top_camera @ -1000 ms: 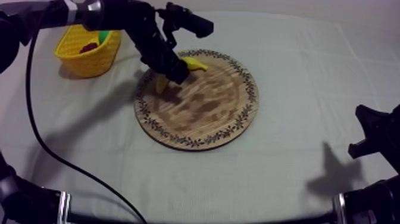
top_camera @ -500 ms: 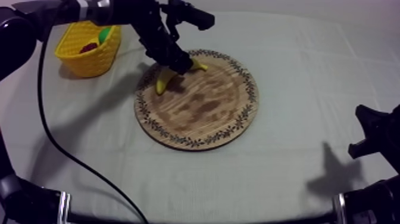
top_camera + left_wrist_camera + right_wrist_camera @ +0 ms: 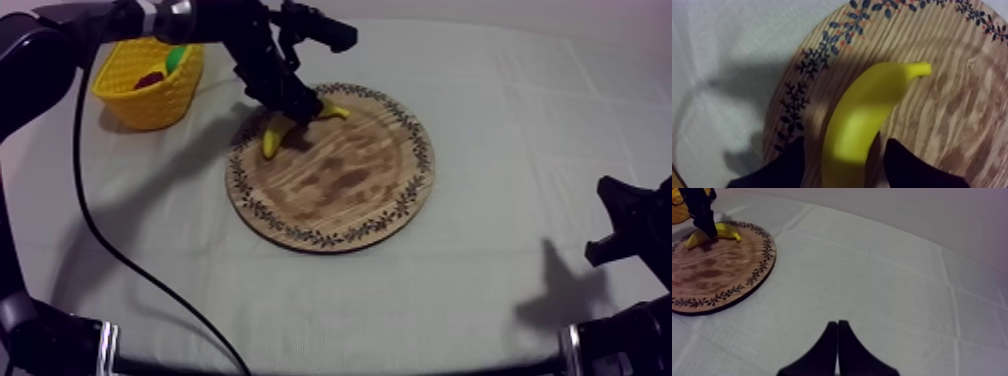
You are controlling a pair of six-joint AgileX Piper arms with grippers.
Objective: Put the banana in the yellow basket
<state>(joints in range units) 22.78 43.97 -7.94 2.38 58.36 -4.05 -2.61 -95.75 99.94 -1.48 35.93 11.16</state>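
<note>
Left tool [image 3: 844,146]: fingers apart, astride banana [image 3: 872,100], slim gap either side | banana: between those fingers, lying on wooden board [image 3: 952,110] just inside patterned rim | yellow basket [image 3: 150,95]: near that tool, off the board, on worktop [image 3: 500,290] | right tool [image 3: 837,328]: fingers pressed together as a wedge, well apart from board

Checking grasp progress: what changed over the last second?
Left tool came down slightly over the curved yellow toy banana, uncovering more of it, open astride it. Banana, round patterned wooden board, yellow woven basket and shut right tool stayed put.
</note>
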